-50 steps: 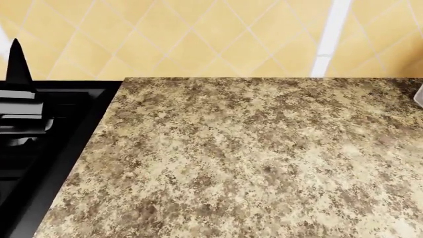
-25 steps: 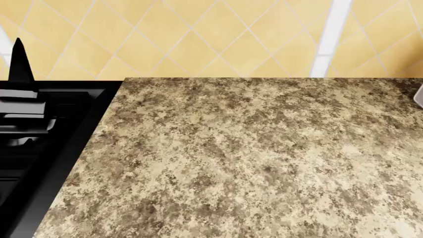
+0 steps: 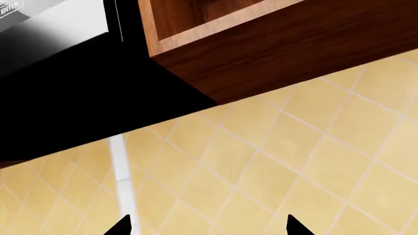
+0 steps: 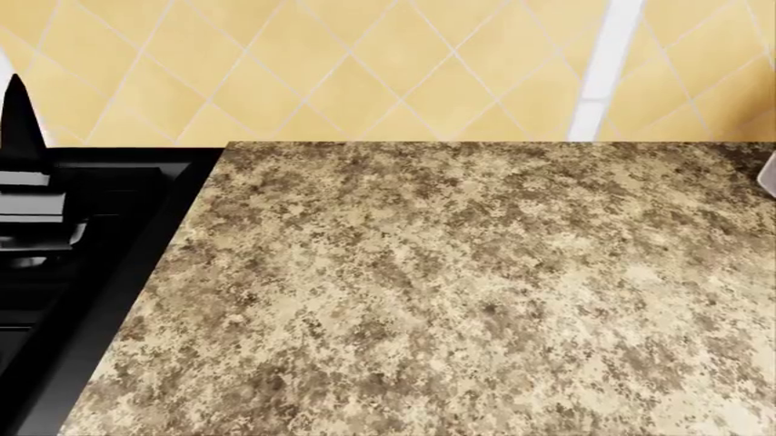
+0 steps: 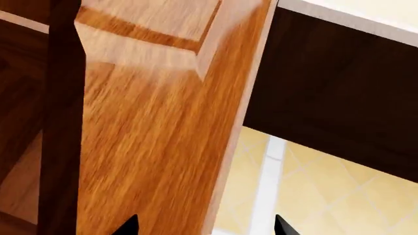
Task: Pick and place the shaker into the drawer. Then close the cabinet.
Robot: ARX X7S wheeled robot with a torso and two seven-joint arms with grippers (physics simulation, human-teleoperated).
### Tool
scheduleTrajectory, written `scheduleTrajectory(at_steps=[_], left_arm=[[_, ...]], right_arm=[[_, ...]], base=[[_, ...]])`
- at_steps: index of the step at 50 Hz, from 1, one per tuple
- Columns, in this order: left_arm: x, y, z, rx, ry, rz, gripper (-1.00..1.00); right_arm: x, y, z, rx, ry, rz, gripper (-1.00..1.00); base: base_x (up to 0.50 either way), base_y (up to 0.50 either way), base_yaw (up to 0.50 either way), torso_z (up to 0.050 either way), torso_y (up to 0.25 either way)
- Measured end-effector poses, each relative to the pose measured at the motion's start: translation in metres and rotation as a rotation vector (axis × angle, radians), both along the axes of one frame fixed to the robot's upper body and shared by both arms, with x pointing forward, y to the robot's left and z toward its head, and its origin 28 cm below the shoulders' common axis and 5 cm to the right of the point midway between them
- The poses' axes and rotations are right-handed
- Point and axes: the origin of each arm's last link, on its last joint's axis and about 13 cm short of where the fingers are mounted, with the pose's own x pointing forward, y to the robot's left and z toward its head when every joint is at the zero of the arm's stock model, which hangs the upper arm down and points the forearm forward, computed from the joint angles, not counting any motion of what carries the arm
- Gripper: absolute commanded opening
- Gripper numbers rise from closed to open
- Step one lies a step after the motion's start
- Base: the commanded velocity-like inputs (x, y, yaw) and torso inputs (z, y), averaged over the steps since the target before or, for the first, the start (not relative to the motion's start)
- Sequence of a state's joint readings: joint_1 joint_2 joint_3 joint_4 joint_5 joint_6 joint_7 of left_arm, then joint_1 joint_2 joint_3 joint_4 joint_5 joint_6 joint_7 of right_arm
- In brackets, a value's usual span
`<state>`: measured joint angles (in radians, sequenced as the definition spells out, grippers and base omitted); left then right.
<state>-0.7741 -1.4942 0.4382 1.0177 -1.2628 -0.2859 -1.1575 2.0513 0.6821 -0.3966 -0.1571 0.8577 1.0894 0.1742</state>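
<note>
The shaker does not show clearly; a pale sliver at the counter's right edge is too cut off to name. The cabinet's speckled granite top fills the head view. My left gripper is open and empty, only its two black fingertips showing; the reddish-brown wooden wall cabinet lies ahead of it above yellow wall tiles. My right gripper is open and empty, close to the cabinet's orange-brown carved front. A black pointed finger shows at the head view's left edge.
The black stove borders the granite top on the left. A yellow diamond-tiled wall stands behind the counter. A dark recess lies beside the cabinet front in the right wrist view, and a black panel beside the wall cabinet.
The black pointed finger and the arm parts at the head view's left edge have shifted a little to the left. The counter has not changed.
</note>
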Motion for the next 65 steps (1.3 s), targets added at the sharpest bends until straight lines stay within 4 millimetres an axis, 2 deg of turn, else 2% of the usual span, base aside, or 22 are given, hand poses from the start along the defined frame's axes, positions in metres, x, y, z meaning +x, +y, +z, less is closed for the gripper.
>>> scheduleTrajectory(at_steps=[14, 33, 43, 49, 65], left_arm=[[0.000, 0.003, -0.006, -0.015, -0.004, 0.006, 1.00], [-0.001, 0.003, -0.006, -0.014, 0.001, 0.010, 1.00], [-0.002, 0.003, -0.006, -0.014, 0.003, 0.011, 1.00], [-0.002, 0.003, -0.005, -0.014, 0.003, 0.013, 1.00], [-0.004, 0.001, -0.007, -0.023, 0.000, 0.022, 1.00]], right_arm=[[0.005, 0.018, 0.031, -0.082, -0.054, -0.122, 1.00], [0.016, 0.037, 0.045, -0.198, -0.102, -0.257, 1.00], [0.029, 0.046, 0.051, -0.253, -0.101, -0.271, 1.00], [0.030, 0.064, 0.058, -0.288, -0.133, -0.237, 1.00], [0.035, 0.085, 0.067, -0.279, -0.151, -0.205, 1.00]], base=[[0.00, 0.00, 0.00, 0.003, 0.000], [0.01, 0.00, 0.01, 0.004, -0.004], [0.01, 0.01, 0.01, 0.004, -0.004], [0.00, 0.00, 0.00, 0.000, 0.000], [0.00, 0.00, 0.01, 0.003, -0.003]])
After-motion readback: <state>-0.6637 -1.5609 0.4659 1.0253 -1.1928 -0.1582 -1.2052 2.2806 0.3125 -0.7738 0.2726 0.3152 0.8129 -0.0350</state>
